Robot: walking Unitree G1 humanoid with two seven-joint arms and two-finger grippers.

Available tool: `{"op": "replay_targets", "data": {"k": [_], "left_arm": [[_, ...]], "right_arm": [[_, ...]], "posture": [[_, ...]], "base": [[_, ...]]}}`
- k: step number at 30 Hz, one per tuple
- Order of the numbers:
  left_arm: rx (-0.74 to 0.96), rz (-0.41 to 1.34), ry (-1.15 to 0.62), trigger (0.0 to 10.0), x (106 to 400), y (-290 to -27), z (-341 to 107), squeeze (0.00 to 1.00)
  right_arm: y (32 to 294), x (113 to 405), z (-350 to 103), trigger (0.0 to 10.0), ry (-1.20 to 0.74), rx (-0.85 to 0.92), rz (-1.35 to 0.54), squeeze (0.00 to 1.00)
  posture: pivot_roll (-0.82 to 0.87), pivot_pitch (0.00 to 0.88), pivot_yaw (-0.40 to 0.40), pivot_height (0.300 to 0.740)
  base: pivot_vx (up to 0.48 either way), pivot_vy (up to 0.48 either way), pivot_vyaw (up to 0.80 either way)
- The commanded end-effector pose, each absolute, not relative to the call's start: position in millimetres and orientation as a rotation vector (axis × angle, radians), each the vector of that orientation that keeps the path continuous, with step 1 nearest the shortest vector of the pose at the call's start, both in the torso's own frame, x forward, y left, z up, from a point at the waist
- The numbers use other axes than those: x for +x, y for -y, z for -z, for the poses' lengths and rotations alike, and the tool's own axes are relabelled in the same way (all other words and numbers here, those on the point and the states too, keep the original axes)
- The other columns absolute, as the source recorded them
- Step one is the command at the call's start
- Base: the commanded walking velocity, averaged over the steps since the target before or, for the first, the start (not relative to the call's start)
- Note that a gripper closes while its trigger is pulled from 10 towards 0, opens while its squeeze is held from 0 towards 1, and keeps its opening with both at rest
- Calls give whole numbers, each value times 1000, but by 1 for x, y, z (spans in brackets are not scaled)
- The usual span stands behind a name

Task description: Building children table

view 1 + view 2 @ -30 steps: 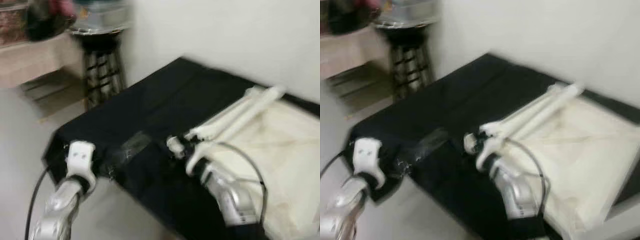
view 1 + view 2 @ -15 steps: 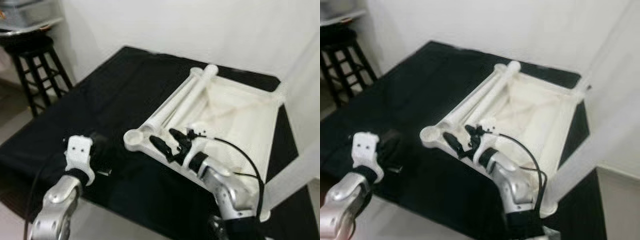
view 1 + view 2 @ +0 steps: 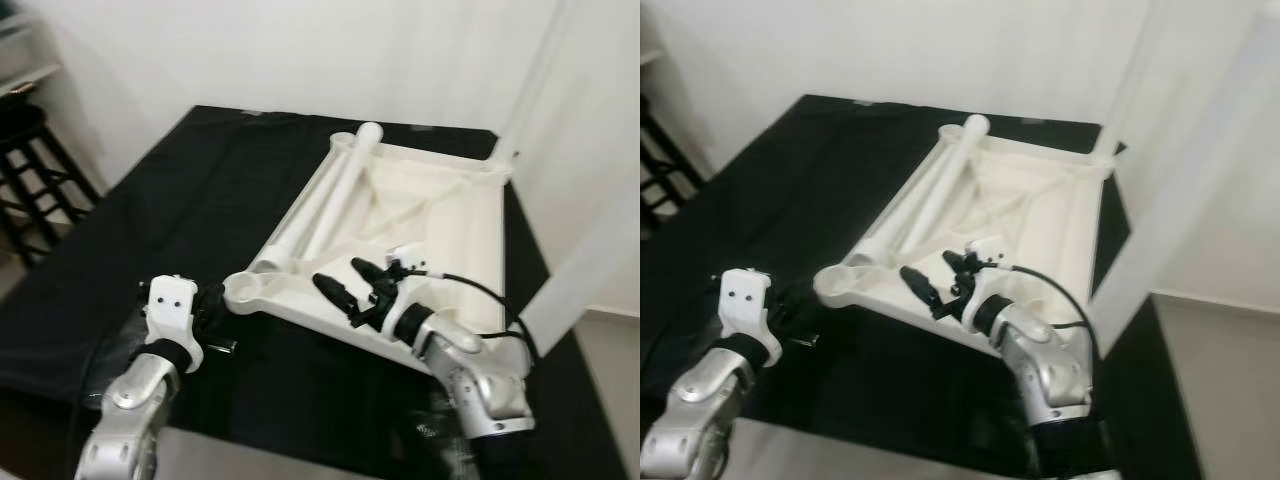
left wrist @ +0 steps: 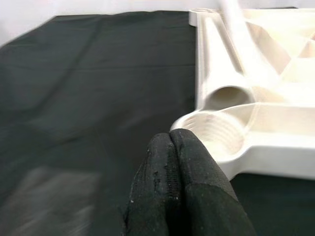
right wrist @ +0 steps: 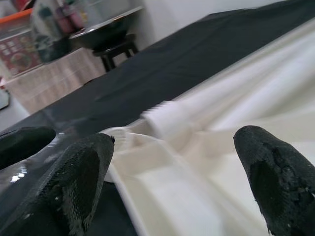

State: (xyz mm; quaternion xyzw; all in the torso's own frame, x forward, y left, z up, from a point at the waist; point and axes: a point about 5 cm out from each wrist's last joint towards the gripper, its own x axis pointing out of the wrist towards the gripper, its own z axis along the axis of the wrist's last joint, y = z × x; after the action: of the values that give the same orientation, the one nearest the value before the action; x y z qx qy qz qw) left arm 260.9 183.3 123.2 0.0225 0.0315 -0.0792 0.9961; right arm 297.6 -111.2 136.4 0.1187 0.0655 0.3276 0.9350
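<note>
We're looking down at a white plastic kids' table point(image 3: 420, 215) lying upside down on a black cloth point(image 3: 180, 200), so its ribbed underside faces up. Two loose white legs point(image 3: 325, 190) lie side by side along its left edge, running from the far corner toward the near one. The near left corner has a round threaded socket point(image 4: 219, 132), empty and facing up.

Our right gripper point(image 3: 355, 285) sits over the near edge of the upturned table, fingers point(image 5: 81, 172) spread wide apart with nothing between them. From its wrist camera we see one leg's threaded end point(image 5: 165, 118) lying just ahead, between the two tips but not touched. A black cable point(image 3: 480, 295) loops off that wrist.

Our left gripper point(image 4: 172, 147) is raised above the cloth just beside the socket corner, fingers pressed together and holding nothing. The tips point right at the socket's rim, very close, though we can't tell if they touch it.

Two more white legs point(image 3: 1185, 170) stand tall on the right side, one at the far right corner of the table, the other nearer us and blurry. A dark stool point(image 3: 30, 170) stands off to the left by the white wall point(image 3: 250, 50).
</note>
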Motion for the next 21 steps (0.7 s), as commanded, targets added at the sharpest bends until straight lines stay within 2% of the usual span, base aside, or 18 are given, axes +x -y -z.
{"op": "replay_targets", "data": {"k": [1, 8, 9, 10, 12, 13, 15, 18, 21], "left_arm": [[57, 141, -93, 10000, 259, -189, -118, 0], [60, 140, -84, 10000, 260, -188, -119, 0], [57, 140, -78, 10000, 260, -189, -120, 0], [57, 140, -78, 10000, 260, -189, -120, 0], [64, 153, -61, 10000, 259, -187, -122, 0], [64, 153, -61, 10000, 259, -187, -122, 0], [69, 186, -52, 10000, 258, -184, -124, 0], [68, 198, -50, 10000, 258, -182, -124, 0], [61, 226, -38, 10000, 256, -178, -126, 0]], "right_arm": [[107, 296, -137, 10000, -124, 260, -691, 0], [104, 293, -140, 10000, -116, 174, -769, 0], [104, 293, -143, 10000, -102, 88, -800, 0], [104, 293, -143, 10000, -102, 88, -800, 0], [115, 297, -147, 10000, -109, -141, -866, 0], [115, 297, -147, 10000, -109, -141, -866, 0], [140, 313, -162, 10000, -140, -350, -872, 0], [151, 319, -168, 10000, -159, -434, -860, 0], [184, 334, -174, 10000, -308, -673, -883, 0]], "posture": [[-17, 66, -23, 740], [-9, 66, -16, 740], [-7, 66, -16, 740], [-7, 66, -16, 740], [-6, 67, -16, 740], [-6, 67, -16, 740], [-7, 72, -22, 740], [-10, 72, -24, 740], [-3, 78, -41, 740]], "base": [[0, 480, 0], [0, 480, 0], [0, 0, 0], [0, 0, 0], [0, 0, 0], [0, 0, 0], [0, 0, 0], [0, 0, 0], [0, 0, 0]]}}
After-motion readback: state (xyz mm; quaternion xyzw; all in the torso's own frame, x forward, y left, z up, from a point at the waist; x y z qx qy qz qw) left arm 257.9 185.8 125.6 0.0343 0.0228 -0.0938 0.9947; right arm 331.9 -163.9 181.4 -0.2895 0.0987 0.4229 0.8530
